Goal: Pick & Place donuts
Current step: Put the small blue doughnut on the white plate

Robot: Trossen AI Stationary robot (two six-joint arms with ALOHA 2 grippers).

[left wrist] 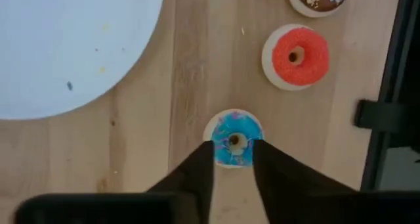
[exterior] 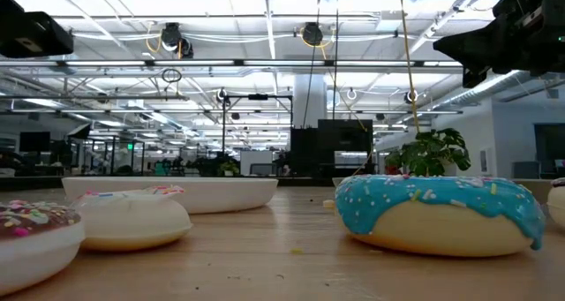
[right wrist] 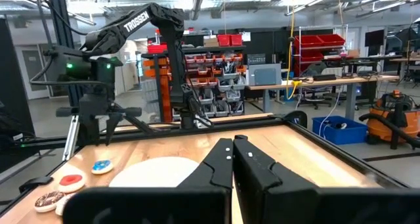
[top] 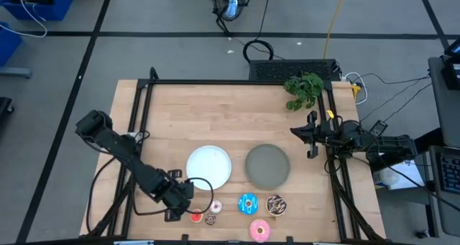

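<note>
I have the left gripper [left wrist: 233, 159] hovering near the tabletop's front edge, fingers part-open above the tiny blue donut [left wrist: 233, 137], so an off-centre squeeze could squirt it toward the red donut [left wrist: 298, 56], while the right gripper [right wrist: 232, 159] waits pressed together; readable lettering: "TROSSEN".

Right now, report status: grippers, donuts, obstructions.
Left gripper hovering near table's near edge, fingers above tiny blue donut, not clamped. Right gripper shut, parked at right edge. White plate alongside; nothing in the way.
</note>
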